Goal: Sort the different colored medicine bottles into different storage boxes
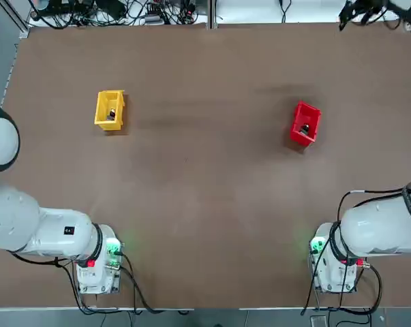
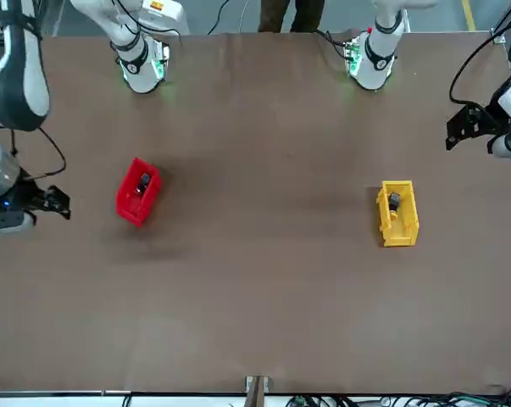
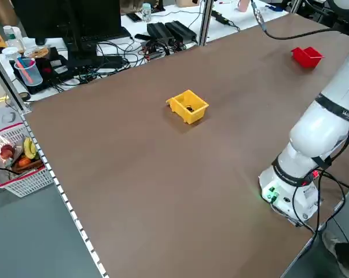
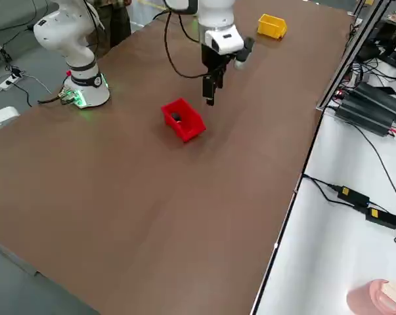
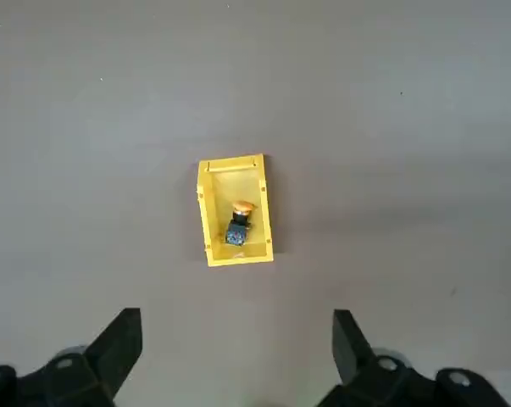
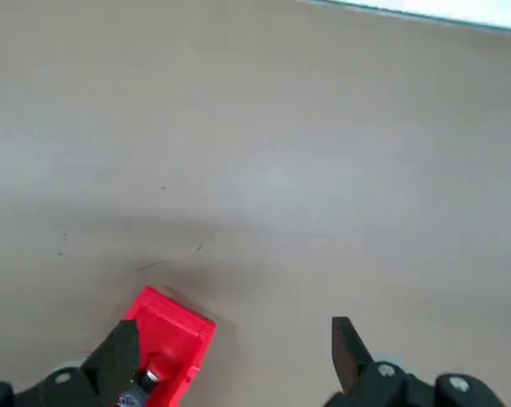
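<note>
Two bins sit well apart on the brown surface (image 1: 205, 204), each with one small dark bottle inside. On my left side the yellow bin (image 1: 110, 110) lies with its long axis running away from my bases, and in it the orange-capped bottle (image 5: 237, 224) rests on its side along that same axis; in my left wrist view its cap points toward the bin's low open lip, away from the closed back wall. On my right side the red bin (image 1: 305, 123) sits slightly skewed, its long axis also running roughly away from me but turned a little. The red-capped bottle (image 2: 142, 181) lies inside it; I cannot tell which way its cap points. My left hand (image 5: 236, 356) hangs high over the surface on the near side of the yellow bin, fingers spread wide and holding nothing. My right hand (image 6: 234, 360) hovers above the surface just beside the red bin, on its outer, far side, fingers likewise spread wide and empty. Neither hand touches a bin or a bottle. Both bins stand upright with their open tops facing up.
</note>
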Controlling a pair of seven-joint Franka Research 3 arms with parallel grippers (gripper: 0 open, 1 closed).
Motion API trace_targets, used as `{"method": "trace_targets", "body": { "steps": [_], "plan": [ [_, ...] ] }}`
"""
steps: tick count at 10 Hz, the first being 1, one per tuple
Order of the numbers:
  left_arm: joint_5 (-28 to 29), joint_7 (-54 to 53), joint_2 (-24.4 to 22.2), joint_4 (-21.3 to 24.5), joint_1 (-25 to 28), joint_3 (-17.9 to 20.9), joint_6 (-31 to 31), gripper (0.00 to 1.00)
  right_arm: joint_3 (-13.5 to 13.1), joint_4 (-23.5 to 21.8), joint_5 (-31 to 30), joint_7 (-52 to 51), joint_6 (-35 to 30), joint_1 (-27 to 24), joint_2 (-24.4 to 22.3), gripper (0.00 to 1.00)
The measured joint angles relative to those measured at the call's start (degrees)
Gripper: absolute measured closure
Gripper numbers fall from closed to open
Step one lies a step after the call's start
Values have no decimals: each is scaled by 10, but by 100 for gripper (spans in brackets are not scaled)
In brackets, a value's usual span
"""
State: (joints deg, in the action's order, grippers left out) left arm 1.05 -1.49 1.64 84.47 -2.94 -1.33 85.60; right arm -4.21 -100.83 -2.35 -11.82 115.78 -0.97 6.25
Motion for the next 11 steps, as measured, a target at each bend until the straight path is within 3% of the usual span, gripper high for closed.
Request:
{"method": "trace_targets", "body": {
  "steps": [2,5,7,11],
  "plan": [
    [0,12,0,-1,0,0,0,1,-9,19,-2,0,-28,-6,-23,0],
    [0,16,0,-1,0,0,0,1,-8,95,5,55,-184,-4,-51,0],
    [0,16,0,-1,0,1,0,1,-2,134,10,122,-252,7,-53,0],
    [0,17,0,-1,0,1,0,1,0,135,10,155,-277,25,-51,0]
  ]
}}
